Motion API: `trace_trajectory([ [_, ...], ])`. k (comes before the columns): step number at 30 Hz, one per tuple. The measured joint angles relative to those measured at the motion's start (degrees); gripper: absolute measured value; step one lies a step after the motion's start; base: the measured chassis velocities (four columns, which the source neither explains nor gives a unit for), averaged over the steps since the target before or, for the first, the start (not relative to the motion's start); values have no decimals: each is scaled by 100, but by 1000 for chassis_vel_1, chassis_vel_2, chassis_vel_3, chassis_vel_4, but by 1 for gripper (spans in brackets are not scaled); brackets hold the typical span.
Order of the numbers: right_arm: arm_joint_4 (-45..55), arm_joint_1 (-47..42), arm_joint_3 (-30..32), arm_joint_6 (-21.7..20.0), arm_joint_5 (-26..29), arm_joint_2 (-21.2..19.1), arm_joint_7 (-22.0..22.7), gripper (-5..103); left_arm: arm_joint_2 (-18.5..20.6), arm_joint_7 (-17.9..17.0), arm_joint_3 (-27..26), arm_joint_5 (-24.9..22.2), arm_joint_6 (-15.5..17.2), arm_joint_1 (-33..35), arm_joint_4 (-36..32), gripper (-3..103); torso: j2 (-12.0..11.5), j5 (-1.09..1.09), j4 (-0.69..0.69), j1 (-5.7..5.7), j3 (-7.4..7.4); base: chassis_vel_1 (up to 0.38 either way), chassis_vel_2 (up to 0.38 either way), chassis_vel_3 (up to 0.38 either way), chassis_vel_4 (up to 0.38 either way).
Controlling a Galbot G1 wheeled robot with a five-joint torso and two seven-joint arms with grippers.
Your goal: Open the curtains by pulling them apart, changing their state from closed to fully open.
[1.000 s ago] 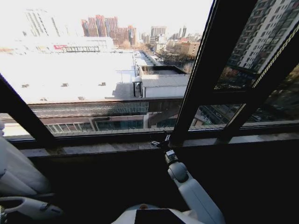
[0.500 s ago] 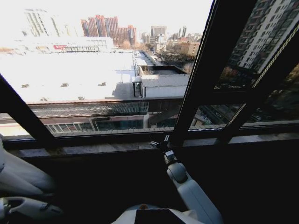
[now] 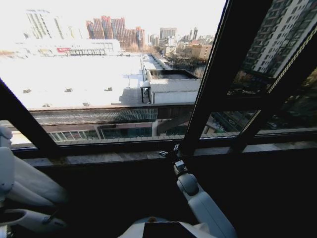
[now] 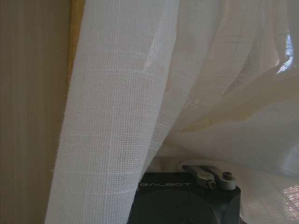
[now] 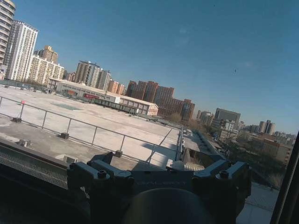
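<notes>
The window (image 3: 114,79) ahead is already uncovered, so the task is judged nearly done, with the curtains (image 4: 121,121) gathered at the far left against the left gripper (image 4: 187,196), while the right gripper (image 3: 168,152), fingers released, is held at the sill (image 3: 99,158).

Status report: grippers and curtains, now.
Right gripper up at the window sill, clear of fabric. Left gripper buried in curtain folds. Window glass uncovered ahead.
</notes>
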Motion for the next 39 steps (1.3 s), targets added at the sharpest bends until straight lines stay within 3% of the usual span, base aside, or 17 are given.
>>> trace_trajectory([
  [1, 0, 0, 0, 0, 0, 0, 0, 100, 0, 0, 0, 0, 0, 0, 0, 20, 0, 0, 0, 0, 0, 0, 0, 0, 0],
  [3, 18, -5, 13, 2, 1, -3, 0, 100, -143, 287, -145, -204, 298, 651, -882, 30, 0, 0, 2, 0, 0, 0, 0, 0, 0],
  [6, 20, -9, 22, 7, 1, -5, 0, 100, -259, 447, -185, -335, 399, 1048, -1416, 36, 0, 0, 3, 0, 0, 0, 0, 0, 0],
  [9, 18, -44, 14, 18, -7, 13, 0, 100, -506, 977, -189, -514, 432, 1747, -2333, 52, 0, -1, 2, 0, -1, 0, 0, 0, 0],
  [10, 18, -44, 14, 18, -7, 13, 0, 100, -506, 977, -189, -514, 432, 1747, -2333, 52, 0, -1, 2, 0, -1, 0, 0, 0, 0],
  [12, 16, -67, 0, 22, -26, 40, 0, 100, -577, 1366, -182, -550, 397, 2049, -2669, 58, 0, 0, 3, 0, 0, 0, 0, 0, 0],
  [14, 9, -97, -9, 28, -89, 90, -1, 100, -636, 1768, -129, -599, 346, 2312, -2983, 69, 0, 0, 3, 0, 0, 0, 0, 0, 0],
  [17, 8, -128, -15, 33, -130, 118, -1, 100, -640, 1976, -69, -658, 288, 2396, -3141, 80, 0, 0, 2, -1, 0, 0, 0, 0, 0],
  [20, 8, -179, -24, 38, -181, 155, -1, 100, -590, 2512, 98, -840, 165, 2537, -3446, 95, 0, 0, 2, 0, 0, 0, 0, 0, 0],
  [21, 8, -179, -24, 38, -181, 155, -1, 100, -590, 2512, 98, -840, 165, 2537, -3446, 95, 0, 0, 2, 0, 0, 0, 0, 0, 0],
  [23, 9, -199, -21, 40, -201, 176, -1, 100, -590, 2847, 228, -872, 95, 2612, -3599, 98, 0, 0, 2, 0, 0, 0, 0, 0, 0],
  [29, 17, -214, -15, 40, -240, 202, 2, 100, -464, 3060, 414, -877, -64, 2396, -3358, 100, 0, -1, 2, -1, 0, 0, 0, 0, 0],
  [32, 23, -218, -17, 36, -273, 213, 4, 100, -247, 3092, 427, -882, -234, 2154, -2935, 100, 0, -2, 2, 0, 0, 0, 0, 0, 0],
  [34, 20, -195, -55, 15, -350, 235, 6, 100, 43, 3232, 455, -954, -498, 1725, -2209, 100, 0, -3, 2, 0, 0, 0, 0, 0, 0],
  [39, -2, -142, -106, -14, -374, 251, 48, 100, 200, 3436, 431, -1123, -605, 1605, -1879, 100, 0, -3, 3, 0, 0, 0, 0, 0, 0],
])
